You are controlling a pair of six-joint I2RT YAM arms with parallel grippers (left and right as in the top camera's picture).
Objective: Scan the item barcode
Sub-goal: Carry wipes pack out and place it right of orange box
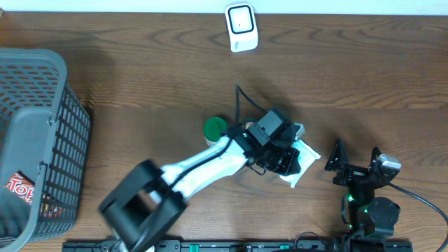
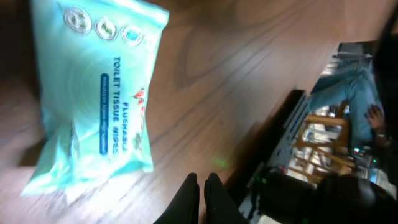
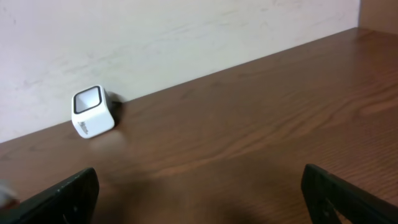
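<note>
Nearest, the right pincer (image 3: 199, 186) hung released, its jaws spread wide on nothing. It pointed at the far wall and looked parked aside, likely to leave the other arm room. Next out, the left pincer (image 2: 201, 182) was clenched, its two fingers pressed together with nothing visible between them. It stood over the desk (image 1: 350, 84) with the pack (image 2: 93, 93) just ahead of it, outside the fingers. The pack lay flat around mid-desk, printed face up. No barcode showed, so it probably sat underneath. A clenched pincer would suit nudging or flipping the pack, though a missed grasp seemed as likely. Just left of that arm stood a green cap (image 1: 215, 128). Farthest, the scanner (image 3: 93, 112) sat by the back edge, window tilted upward and well apart from the pack, so the scan was not yet done. A basket (image 1: 70, 140) stood off to the left.
</note>
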